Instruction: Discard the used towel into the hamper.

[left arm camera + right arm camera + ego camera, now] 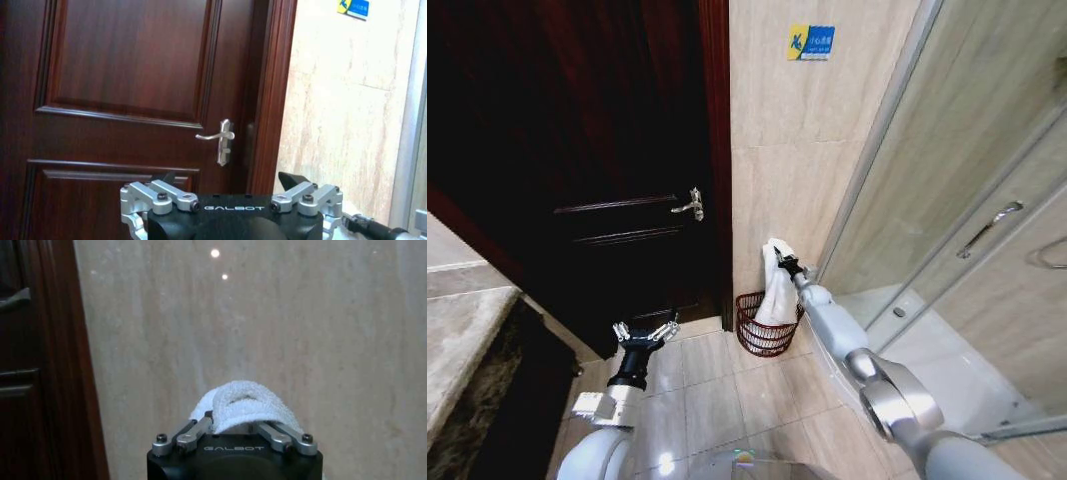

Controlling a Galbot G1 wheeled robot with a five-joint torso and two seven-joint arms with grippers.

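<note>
A white towel (776,285) hangs from my right gripper (782,262), which is shut on its top fold (241,405) close to the beige tiled wall. The towel's lower end drapes down into the hamper (762,328), a dark red-brown wire basket standing on the floor against the wall beside the door frame. My left gripper (645,333) is open and holds nothing; it hangs low over the floor tiles to the left of the hamper, facing the door (133,100), with its fingertips (288,179) spread apart.
A dark wooden door (607,160) with a silver lever handle (691,206) fills the left. A glass shower enclosure (967,220) with a handle stands to the right. A stone counter edge (467,340) is at the far left. Floor tiles (717,400) lie open in front.
</note>
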